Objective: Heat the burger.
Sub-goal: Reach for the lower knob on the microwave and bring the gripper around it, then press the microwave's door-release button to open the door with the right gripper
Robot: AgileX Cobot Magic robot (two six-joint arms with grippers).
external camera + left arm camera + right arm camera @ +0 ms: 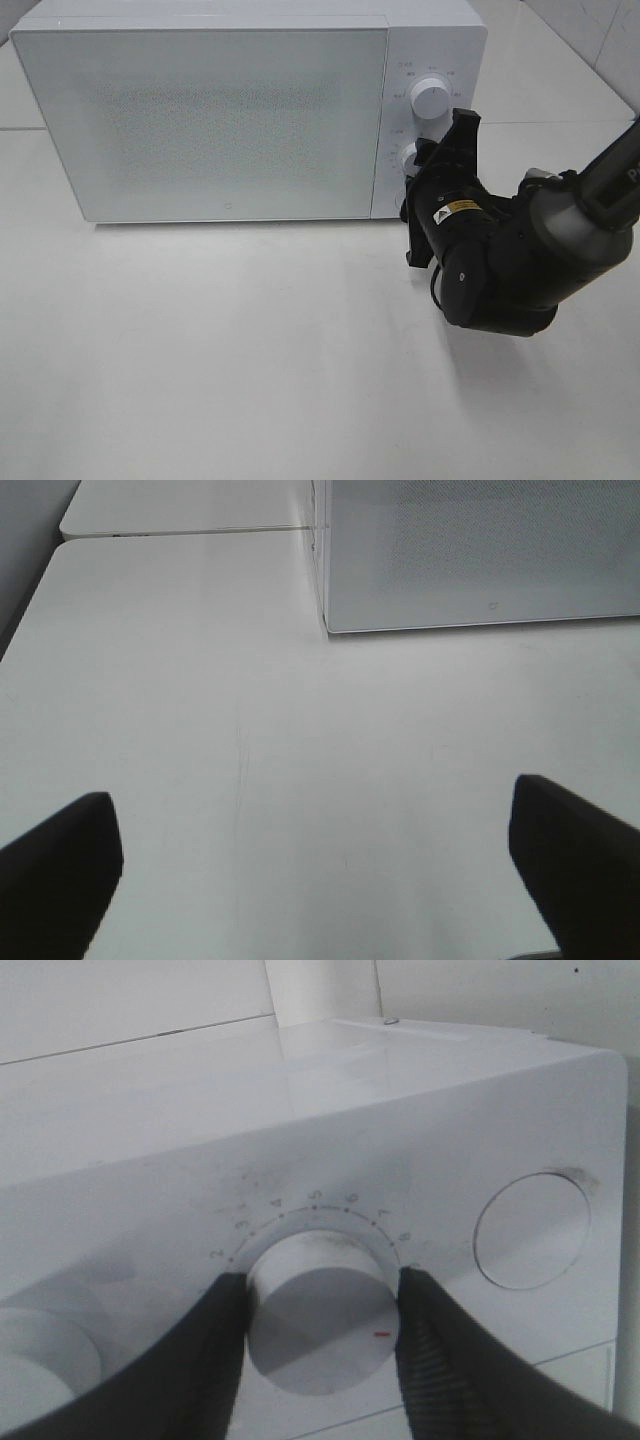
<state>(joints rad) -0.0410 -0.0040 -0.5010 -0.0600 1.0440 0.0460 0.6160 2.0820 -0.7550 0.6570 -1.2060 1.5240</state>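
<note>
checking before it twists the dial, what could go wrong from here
1. The right pincer holds the lower knob only by its smooth sides; the pads could slip as it twists, leaving the dial unturned.
2. The dial marks sit close together, so a small over-turn may set too long a time.
3. The microwave door is closed and no burger shows in any view; it might run empty.
</note>
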